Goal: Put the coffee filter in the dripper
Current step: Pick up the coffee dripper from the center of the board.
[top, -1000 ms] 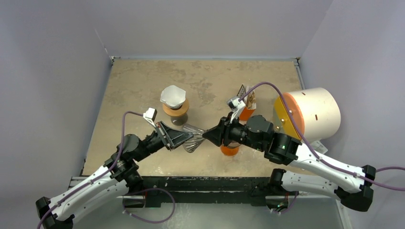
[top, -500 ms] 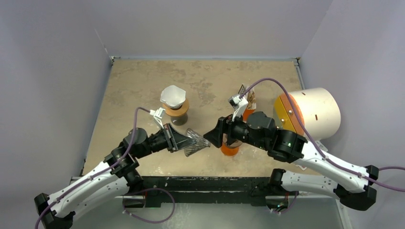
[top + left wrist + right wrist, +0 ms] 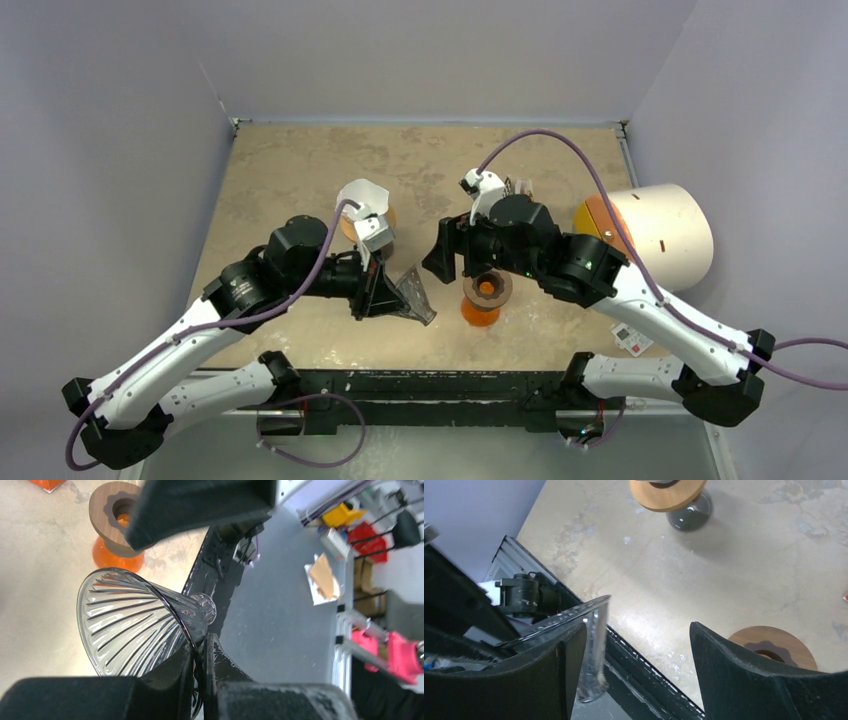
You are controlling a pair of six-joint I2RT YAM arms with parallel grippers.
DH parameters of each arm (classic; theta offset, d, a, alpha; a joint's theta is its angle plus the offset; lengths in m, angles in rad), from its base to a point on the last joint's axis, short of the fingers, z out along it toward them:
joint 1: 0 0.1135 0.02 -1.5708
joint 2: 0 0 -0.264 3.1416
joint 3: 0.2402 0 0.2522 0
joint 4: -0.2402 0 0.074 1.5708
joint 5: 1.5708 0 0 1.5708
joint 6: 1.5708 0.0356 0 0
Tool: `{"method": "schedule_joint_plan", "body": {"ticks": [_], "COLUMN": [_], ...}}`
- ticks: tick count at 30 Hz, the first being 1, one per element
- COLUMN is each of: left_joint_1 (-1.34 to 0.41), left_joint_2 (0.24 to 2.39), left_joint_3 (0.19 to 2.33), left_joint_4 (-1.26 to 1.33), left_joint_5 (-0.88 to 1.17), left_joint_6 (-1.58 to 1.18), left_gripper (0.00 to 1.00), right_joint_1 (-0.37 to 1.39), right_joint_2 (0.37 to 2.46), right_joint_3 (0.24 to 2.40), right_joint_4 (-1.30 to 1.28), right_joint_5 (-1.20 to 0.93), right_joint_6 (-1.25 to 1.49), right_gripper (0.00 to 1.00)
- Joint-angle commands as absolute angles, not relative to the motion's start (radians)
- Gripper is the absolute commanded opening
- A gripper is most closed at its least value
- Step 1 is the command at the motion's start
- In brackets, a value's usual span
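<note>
Dripper (image 3: 131, 625) was pinched by its rim in the left hand (image 3: 200, 652); right hand (image 3: 441, 262) was seen open, empty. Glass could be slipped and dropped at the surface's (image 3: 300, 170) near edge.

The right gripper (image 3: 436, 264) has opened and left the glass dripper (image 3: 414, 296) to the left gripper (image 3: 388, 298) alone.

**Cam layout: three views**

Top cam: we look down from high behind the bases, whole table (image 3: 300, 170) in frame. Left wrist: close-up past the left claw (image 3: 202, 642), toward the table's near edge. Right wrist: close-up through the right claw (image 3: 636, 630), down onto the table. All share the glass dripper (image 3: 415, 295) and orange stand (image 3: 480, 312).
</note>
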State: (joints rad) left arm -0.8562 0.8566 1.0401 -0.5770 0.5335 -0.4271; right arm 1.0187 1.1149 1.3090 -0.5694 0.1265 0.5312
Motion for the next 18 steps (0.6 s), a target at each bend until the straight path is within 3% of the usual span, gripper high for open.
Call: {"method": "schedule_joint_plan", "body": {"ticks": [1,13,18], "left_joint_1": [-0.859,-0.859,-0.859], "left_joint_2": [0.850,0.845,0.880], "left_joint_3": [1.122,1.152,1.167], "left_joint_4": [-0.726,-0.767,-0.793], "left_joint_5": [0.607,0.721,0.752], "left_joint_6": [-0.134,0.289,0.476], "left_gripper": [0.00,0.00,0.00], "right_joint_1": [0.927,0.874,0.856], "right_joint_2": [1.112,1.162,1.215], "right_joint_3": [1.354,1.440,1.497], "right_joint_4": [-0.614,-0.659,-0.714], "right_joint_5": [-0.015,-0.185,-0.264], "right_joint_6": [0.531,0.537,0.522], "right_gripper": [0.78,0.77,0.72]}}
